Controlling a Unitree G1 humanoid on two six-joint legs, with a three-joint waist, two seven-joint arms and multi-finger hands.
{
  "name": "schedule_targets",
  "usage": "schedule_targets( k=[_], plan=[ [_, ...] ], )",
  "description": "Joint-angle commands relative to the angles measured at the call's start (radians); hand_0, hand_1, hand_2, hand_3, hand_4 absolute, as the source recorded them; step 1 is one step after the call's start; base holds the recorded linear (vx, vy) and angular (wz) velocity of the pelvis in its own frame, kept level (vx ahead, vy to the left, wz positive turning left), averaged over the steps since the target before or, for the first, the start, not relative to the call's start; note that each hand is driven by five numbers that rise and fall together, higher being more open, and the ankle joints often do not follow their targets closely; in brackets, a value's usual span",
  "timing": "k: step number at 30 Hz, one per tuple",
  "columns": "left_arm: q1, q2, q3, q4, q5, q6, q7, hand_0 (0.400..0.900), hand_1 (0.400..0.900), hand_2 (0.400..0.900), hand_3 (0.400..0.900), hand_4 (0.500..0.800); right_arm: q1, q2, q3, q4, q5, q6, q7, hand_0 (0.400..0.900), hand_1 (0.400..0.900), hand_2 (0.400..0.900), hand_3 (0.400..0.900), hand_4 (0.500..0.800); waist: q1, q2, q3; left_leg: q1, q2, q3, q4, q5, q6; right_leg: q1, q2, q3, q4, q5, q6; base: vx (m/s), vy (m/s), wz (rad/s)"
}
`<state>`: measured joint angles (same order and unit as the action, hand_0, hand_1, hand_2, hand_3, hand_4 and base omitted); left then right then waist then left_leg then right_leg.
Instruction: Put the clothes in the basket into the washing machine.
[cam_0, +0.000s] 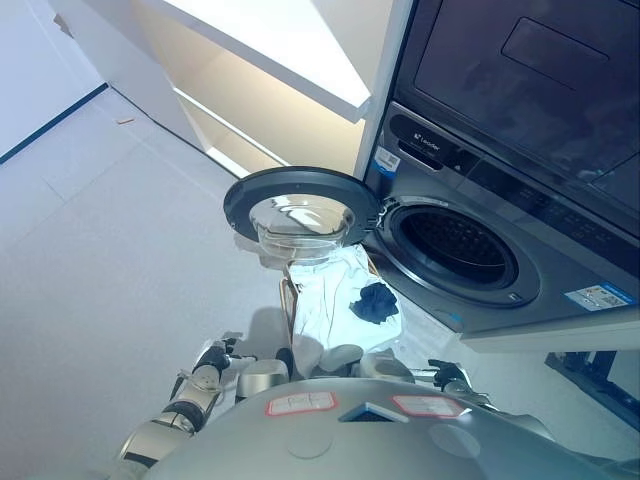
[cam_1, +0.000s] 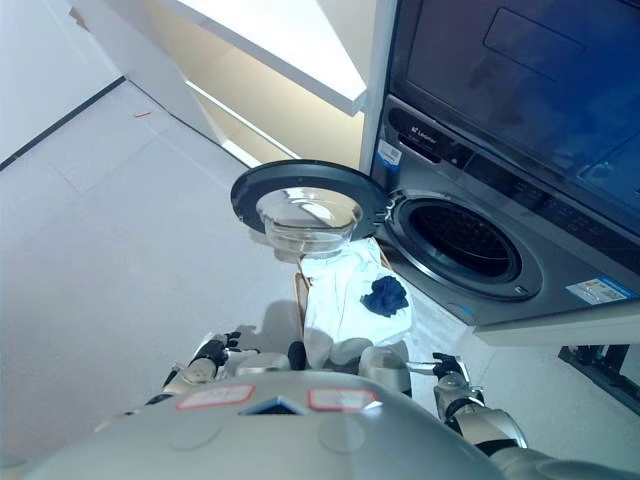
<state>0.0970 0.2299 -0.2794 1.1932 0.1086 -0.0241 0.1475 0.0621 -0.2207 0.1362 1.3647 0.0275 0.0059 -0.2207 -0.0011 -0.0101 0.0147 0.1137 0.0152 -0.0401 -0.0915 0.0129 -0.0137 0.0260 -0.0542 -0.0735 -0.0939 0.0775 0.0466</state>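
Clothes (cam_0: 335, 295), white with a dark piece (cam_0: 375, 302) on top, sit in the basket (cam_0: 291, 300) just below the open washer door (cam_0: 300, 205), handy for loading the drum (cam_0: 458, 246). In the right eye view, the left robot hand (cam_1: 212, 352) and right robot hand (cam_1: 447, 372) flank the basket low down; whether either is grasping or released, I cannot tell.

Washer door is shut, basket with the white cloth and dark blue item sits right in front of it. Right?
Not quite: the washer door is swung open, as the left eye view shows. The basket with the white cloth and dark blue item does sit in front.
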Motion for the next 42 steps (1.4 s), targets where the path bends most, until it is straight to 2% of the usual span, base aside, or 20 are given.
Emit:
schedule_targets(
  k=[1,17,22,24,26,29,32,36,38,42],
  plan=[
    [-0.064,-0.016,-0.002,0.033,-0.018,-0.008,0.006,0.9,0.9,0.9,0.9,0.8,-0.067,-0.032,0.029,0.044,-0.006,-0.002,-0.033,0.9,0.9,0.9,0.9,0.8,0.001,-0.014,0.027,-0.01,-0.035,0.0,0.004,-0.031,-0.015,0.085,0.013,-0.009,0.018,-0.068,0.041,0.0,0.0,0.0],
    [-0.065,-0.02,-0.004,0.042,-0.02,-0.005,0.007,0.9,0.9,0.9,0.9,0.8,-0.071,-0.031,0.034,0.042,-0.01,-0.002,-0.035,0.9,0.9,0.9,0.9,0.8,0.001,-0.013,0.031,-0.011,-0.035,-0.002,0.004,-0.032,-0.013,0.085,0.016,-0.011,0.02,-0.073,0.04,0.0,0.0,0.0],
    [-0.058,-0.014,-0.015,-0.005,-0.026,-0.007,0.01,0.9,0.9,0.9,0.9,0.8,-0.078,-0.044,0.053,0.026,-0.041,0.001,-0.045,0.9,0.9,0.9,0.9,0.8,0.003,-0.01,0.04,-0.018,-0.035,-0.006,0.004,-0.029,-0.014,0.076,0.014,-0.019,0.027,-0.074,0.04,0.0,-0.001,0.05],
    [-0.057,-0.009,-0.028,-0.017,-0.017,-0.009,0.01,0.9,0.9,0.9,0.9,0.8,-0.098,-0.063,0.102,0.018,-0.119,0.009,-0.059,0.9,0.9,0.9,0.9,0.8,0.008,-0.011,0.044,-0.023,-0.035,-0.01,0.004,-0.026,-0.014,0.071,0.014,-0.025,0.031,-0.075,0.039,-0.02,-0.01,0.17],
    [-0.056,0.004,-0.036,-0.057,-0.004,-0.015,0.016,0.9,0.9,0.9,0.9,0.8,-0.132,-0.098,0.177,-0.001,-0.241,0.016,-0.073,0.9,0.9,0.9,0.9,0.8,0.018,-0.012,0.051,-0.033,-0.034,-0.017,0.004,-0.021,-0.015,0.064,0.014,-0.035,0.037,-0.078,0.038,-0.02,-0.02,0.23],
    [-0.038,0.037,-0.019,-0.141,0.004,-0.027,0.015,0.9,0.9,0.9,0.9,0.8,-0.156,-0.162,0.272,-0.071,-0.41,0.022,-0.066,0.9,0.9,0.9,0.9,0.8,0.028,-0.01,0.064,-0.046,-0.033,-0.023,0.004,-0.011,-0.016,0.051,0.012,-0.048,0.047,-0.08,0.04,-0.01,-0.02,0.2],
    [-0.025,0.059,-0.01,-0.191,-0.001,-0.033,0.008,0.9,0.9,0.9,0.9,0.8,-0.186,-0.217,0.315,-0.125,-0.491,0.025,-0.047,0.9,0.9,0.9,0.9,0.8,0.036,-0.007,0.081,-0.074,-0.034,-0.026,0.012,-0.001,-0.017,0.029,0.007,-0.063,0.059,-0.08,0.042,-0.03,-0.017,0.16],
    [0.038,0.093,0.001,-0.354,-0.022,-0.034,0.007,0.9,0.9,0.9,0.9,0.8,-0.203,-0.276,0.35,-0.244,-0.561,0.033,-0.038,0.9,0.9,0.9,0.9,0.8,0.054,0.001,0.119,-0.131,-0.037,-0.034,0.025,0.015,-0.017,-0.015,-0.001,-0.089,0.072,-0.076,0.047,-0.05,-0.022,0.22],
    [0.046,0.094,0.003,-0.365,-0.043,-0.032,0.017,0.9,0.9,0.9,0.9,0.8,-0.205,-0.29,0.351,-0.276,-0.573,0.035,-0.048,0.9,0.9,0.9,0.9,0.8,0.058,0.004,0.146,-0.181,-0.042,-0.041,0.055,0.017,-0.018,-0.049,-0.006,-0.104,0.087,-0.078,0.046,-0.1,-0.027,0.27],
    [0.021,0.08,0.015,-0.359,-0.102,-0.043,0.104,0.9,0.9,0.9,0.9,0.8,-0.242,-0.276,0.384,-0.309,-0.595,0.041,-0.109,0.9,0.9,0.9,0.9,0.8,0.072,0.012,0.23,-0.313,-0.052,-0.059,0.128,0.023,-0.017,-0.179,-0.016,-0.13,0.177,-0.1,0.034,-0.17,-0.019,0.2]
  ],
)
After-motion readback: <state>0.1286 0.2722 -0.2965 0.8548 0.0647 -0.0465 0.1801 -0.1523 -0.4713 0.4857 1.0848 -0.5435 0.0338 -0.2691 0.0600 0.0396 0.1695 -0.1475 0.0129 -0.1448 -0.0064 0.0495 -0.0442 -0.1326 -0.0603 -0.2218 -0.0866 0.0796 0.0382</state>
